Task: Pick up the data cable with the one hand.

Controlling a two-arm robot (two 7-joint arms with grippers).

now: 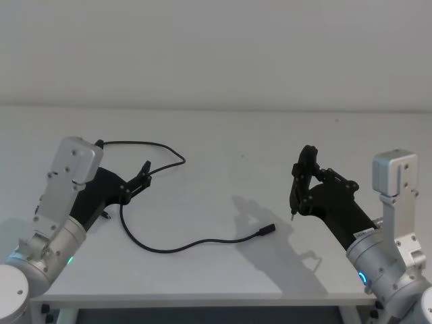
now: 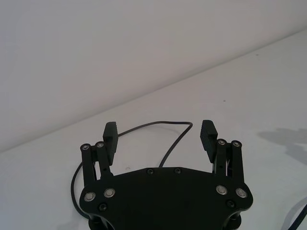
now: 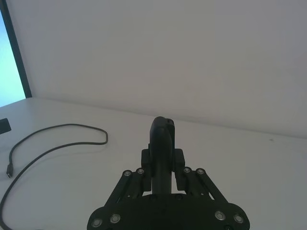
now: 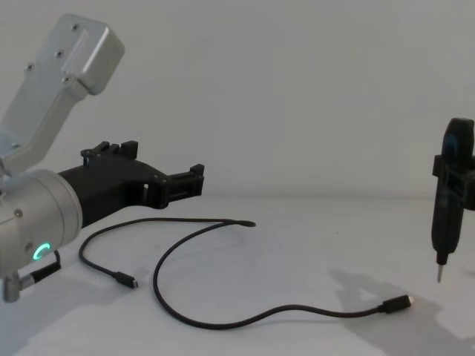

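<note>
The data cable (image 1: 122,209) is a thin black cord lying in loose curves on the white table (image 1: 223,135). Its metal-tipped plug (image 1: 266,231) rests near the middle front, and a small plug (image 4: 126,280) lies at the left. My left gripper (image 1: 143,177), black on a silver forearm with a green ring, hovers just above the cable's left loop. It is open and holds nothing. In the left wrist view the cable (image 2: 158,123) arcs on the table beyond the fingers (image 2: 208,134). My right gripper (image 1: 307,158) stands at the right, apart from the cable, closed on a black screwdriver-like tool, its thin tip pointing down.
The table's front edge (image 1: 202,295) runs close below the cable. A plain wall stands behind the table. The right gripper's shadow (image 1: 253,209) falls beside the metal-tipped plug.
</note>
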